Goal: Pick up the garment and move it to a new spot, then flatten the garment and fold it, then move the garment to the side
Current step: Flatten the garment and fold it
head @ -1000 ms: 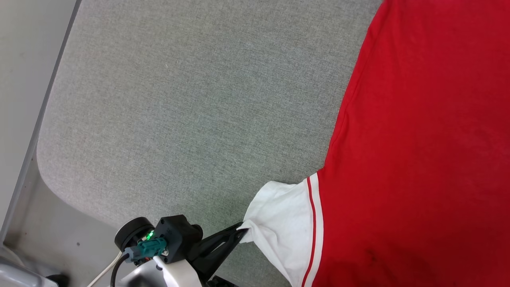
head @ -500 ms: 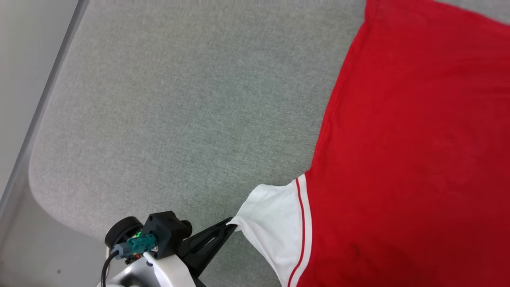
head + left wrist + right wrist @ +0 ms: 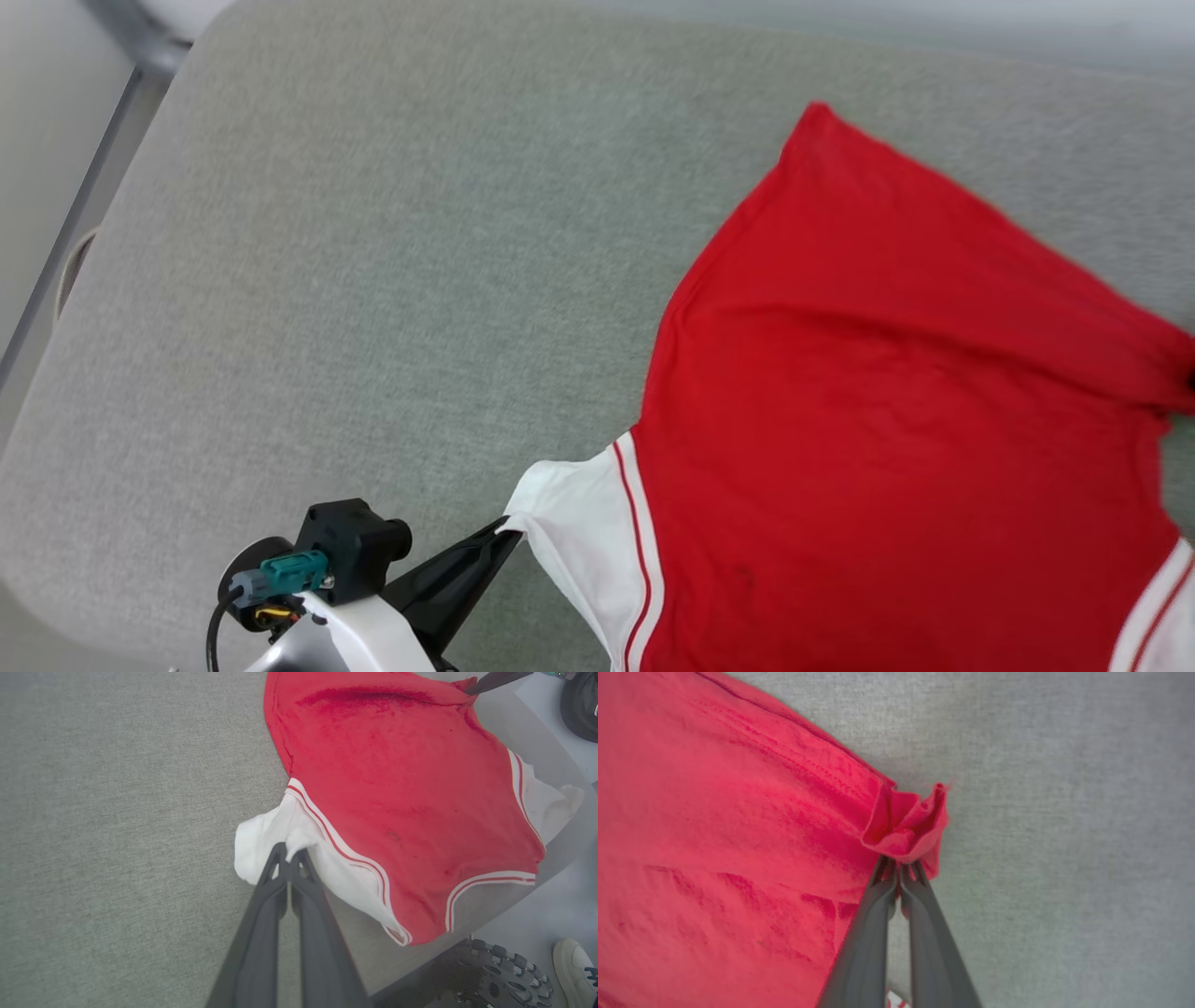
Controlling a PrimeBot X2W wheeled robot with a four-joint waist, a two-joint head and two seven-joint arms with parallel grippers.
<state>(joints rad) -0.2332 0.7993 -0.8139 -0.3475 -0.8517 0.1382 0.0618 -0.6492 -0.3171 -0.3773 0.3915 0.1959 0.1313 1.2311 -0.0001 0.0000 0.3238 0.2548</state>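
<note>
Garment (image 3: 887, 401): soft, light, limp; likely to sag and crease between holds. Spread on grey cushion (image 3: 373, 280) ahead of left pincer (image 3: 290, 856), clamped on white sleeve (image 3: 261, 835); left of right pincer (image 3: 899, 863), clamped on bunched red corner (image 3: 906, 821). Best handled by corners.

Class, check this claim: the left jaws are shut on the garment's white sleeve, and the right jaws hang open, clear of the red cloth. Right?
Not quite. The right jaws are not open: the right wrist view shows them shut on a bunched red corner of the garment. The left jaws are indeed shut on the white sleeve.
</note>
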